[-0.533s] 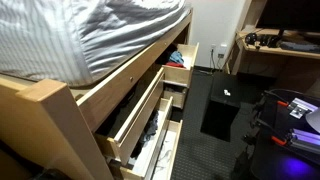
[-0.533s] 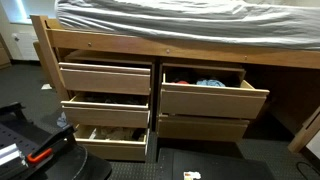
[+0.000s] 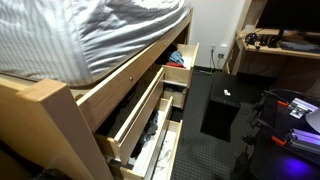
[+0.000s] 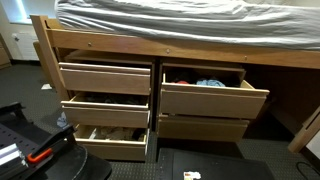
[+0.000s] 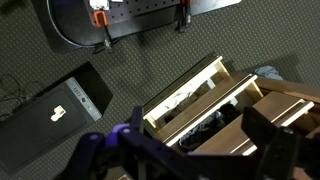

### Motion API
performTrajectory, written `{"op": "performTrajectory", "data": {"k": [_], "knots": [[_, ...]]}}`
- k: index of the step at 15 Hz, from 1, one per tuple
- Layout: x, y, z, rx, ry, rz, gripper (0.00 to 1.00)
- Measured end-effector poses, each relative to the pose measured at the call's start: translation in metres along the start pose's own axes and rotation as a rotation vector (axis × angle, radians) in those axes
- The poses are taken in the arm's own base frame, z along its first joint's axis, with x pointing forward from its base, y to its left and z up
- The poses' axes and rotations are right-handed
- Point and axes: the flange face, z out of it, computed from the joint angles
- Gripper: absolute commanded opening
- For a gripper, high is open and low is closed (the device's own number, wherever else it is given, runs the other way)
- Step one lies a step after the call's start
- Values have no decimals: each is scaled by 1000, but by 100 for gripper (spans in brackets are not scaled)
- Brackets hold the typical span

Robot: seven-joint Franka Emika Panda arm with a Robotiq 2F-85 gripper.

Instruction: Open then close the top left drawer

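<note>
No visible change against half a second back in both exterior views: same stagger of drawers, same grey bedding (image 4: 180, 15), no arm in shot. Means no progress on the task in this instant, by the look of it. Wrist view looking down past the gripper (image 5: 185, 160): jaws spread wide, empty, touching nothing. Well below the jaws and ahead of them, the top left drawer (image 4: 105, 80): uppermost front in the left stack, standing part-way out, less far than the middle drawer (image 4: 105, 113) and bottom drawer (image 4: 110, 150) beneath. Right under the gap between the jaws, black clothing (image 5: 212, 125); hard to tell in which drawer. Likely read: opening done, closing push pending; needs a descent to the plain front first.
</note>
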Motion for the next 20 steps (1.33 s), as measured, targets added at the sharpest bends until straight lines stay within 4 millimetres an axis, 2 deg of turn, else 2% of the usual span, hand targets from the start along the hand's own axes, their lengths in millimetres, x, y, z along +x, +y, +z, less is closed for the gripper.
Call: {"op": "performTrajectory", "data": {"k": [4,5,6,8,12,13,17,19,20], "knots": [[1,-5,-2,-6,12,-8,100],[1,-10,4,-14,-5,-16,100],[3,-16,22,-29,-46,-20,100],[1,-20,77,-63,-173,-25,100],[-28,-8,187,-124,-430,25,100],[-33,-6,202,-132,-460,30,100],[-27,-9,190,-127,-428,26,100],[-22,-8,197,-146,-385,117,100],[-17,-6,208,-152,-344,164,100]]}}
